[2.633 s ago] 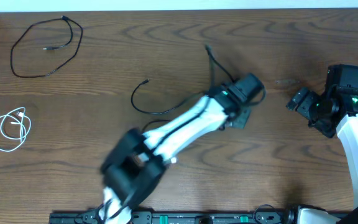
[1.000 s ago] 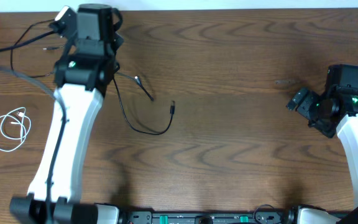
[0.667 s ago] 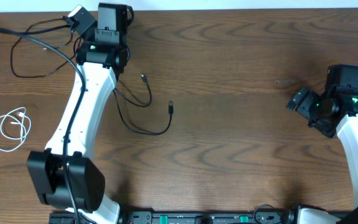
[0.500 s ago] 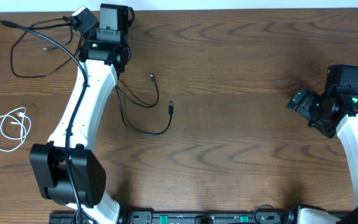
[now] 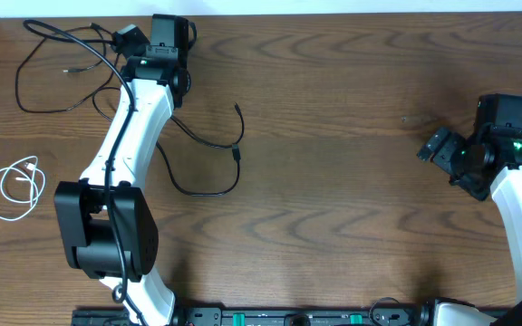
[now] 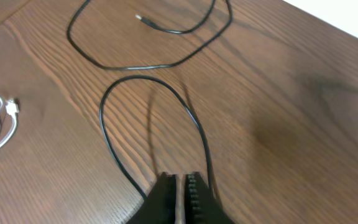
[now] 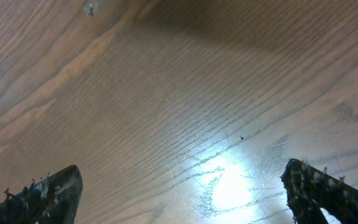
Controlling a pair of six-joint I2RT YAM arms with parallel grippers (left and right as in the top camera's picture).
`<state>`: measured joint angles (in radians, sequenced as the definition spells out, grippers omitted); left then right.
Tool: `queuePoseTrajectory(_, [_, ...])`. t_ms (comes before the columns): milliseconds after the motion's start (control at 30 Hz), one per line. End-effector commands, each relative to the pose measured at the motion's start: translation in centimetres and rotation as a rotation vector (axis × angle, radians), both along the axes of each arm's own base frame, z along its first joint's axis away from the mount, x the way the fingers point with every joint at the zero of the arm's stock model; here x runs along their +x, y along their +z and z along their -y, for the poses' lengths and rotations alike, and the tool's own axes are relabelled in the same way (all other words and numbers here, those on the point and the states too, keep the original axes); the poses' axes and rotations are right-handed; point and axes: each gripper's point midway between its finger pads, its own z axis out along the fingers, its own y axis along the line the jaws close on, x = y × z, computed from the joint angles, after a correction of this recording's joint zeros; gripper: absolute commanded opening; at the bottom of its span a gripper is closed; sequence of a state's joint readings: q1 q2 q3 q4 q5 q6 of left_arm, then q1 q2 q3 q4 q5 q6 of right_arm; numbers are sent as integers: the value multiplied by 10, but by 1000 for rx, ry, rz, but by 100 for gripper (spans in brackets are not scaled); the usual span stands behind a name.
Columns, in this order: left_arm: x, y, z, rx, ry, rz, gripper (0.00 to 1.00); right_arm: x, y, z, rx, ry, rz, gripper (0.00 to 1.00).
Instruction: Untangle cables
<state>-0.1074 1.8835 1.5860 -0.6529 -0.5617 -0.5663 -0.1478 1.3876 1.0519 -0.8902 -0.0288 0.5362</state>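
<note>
Looking from the overhead camera, the left arm [image 5: 132,118] reaches to the far left part of the table [image 5: 333,226]. A long black cable [image 5: 202,192] trails from under its wrist towards the middle, with two loose bends and both ends free. Another black cable [image 5: 53,110] lies as an open loop at the far left, and a white cable [image 5: 31,166] is coiled alone at the left edge. The right gripper [image 5: 442,149] waits well apart on the right side.

From the left wrist, the left gripper [image 6: 180,186] has its fingers pressed together, and they seem to pinch the long black cable, which makes one loop in front of them. This loop lies near the other black cable but does not cross it.

From the right wrist, the fingers are spread wide over bare wood and hold nothing.

I judge the task nearly finished: the three cables look separated. What is left is to lay the held cable down clear of the others and let it go.
</note>
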Motion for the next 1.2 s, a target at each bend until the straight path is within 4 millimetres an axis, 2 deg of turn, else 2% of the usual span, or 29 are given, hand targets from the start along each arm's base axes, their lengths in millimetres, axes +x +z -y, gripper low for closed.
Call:
queuePoseTrajectory(0, [-2,-13,11,-62,-56,-44,17,-1,0,5,-15,0,-4,99])
queuePoseTrajectory(67, [-3,-15,13,-76,-64,-51,32,-1,0,5,-15,0,-4,99])
queuePoseTrajectory(167, [-4,-18,11,-76,-58,-62,64,-1,0,5,-15,0,-4,99])
queuePoseTrajectory(267, [-7,-22,0,-78,-35,-78,79,-1,0,5,-15,0,-4,99])
queuePoseTrajectory(300, [-10,-26,-9,-83,-5,-91,82,-1,0,5,-15,0,-4,99])
queuePoseTrajectory(400, [-17,-42,-23,-134,38,-128,82,-1,0,5,-15,0,-4,99])
queuePoseTrajectory(600, [-23,-91,-3,-385,-12,-241,82,-1,0,5,-15,0,-4,99])
queuePoseTrajectory(733, [-24,-112,0,-406,-11,-283,83,-1,0,5,-15,0,-4,99])
queuePoseTrajectory(933, [-28,-134,0,-408,-1,-336,83,-1,0,5,-15,0,-4,99])
queuePoseTrajectory(1167, [-25,-138,-1,-382,-55,-356,84,-1,0,5,-15,0,-4,99])
